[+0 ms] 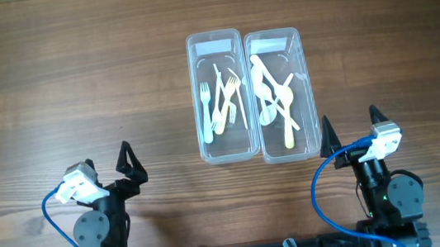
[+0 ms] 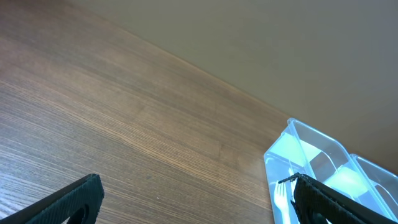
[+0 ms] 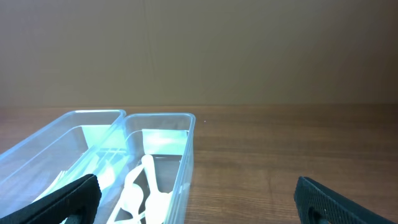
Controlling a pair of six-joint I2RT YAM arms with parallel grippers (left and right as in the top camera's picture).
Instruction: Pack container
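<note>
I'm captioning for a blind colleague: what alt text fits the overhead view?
Two clear plastic containers sit side by side on a wooden table, the left container holding forks and the right container holding spoons. Both arms rest near the front edge, left end effector and right end effector open and empty.

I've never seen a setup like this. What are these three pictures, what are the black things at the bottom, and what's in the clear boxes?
The black things are two robot arms, each ending in a two-fingered pincer. The top picture looks down from above the wooden table. The other two come from cameras on each arm's wrist, so the dark shapes at their lower corners are the fingers. The left pincer and right pincer are both open and hold nothing. Two clear containers sit side by side: the left container holds pale plastic forks, the right container spoons.
</note>
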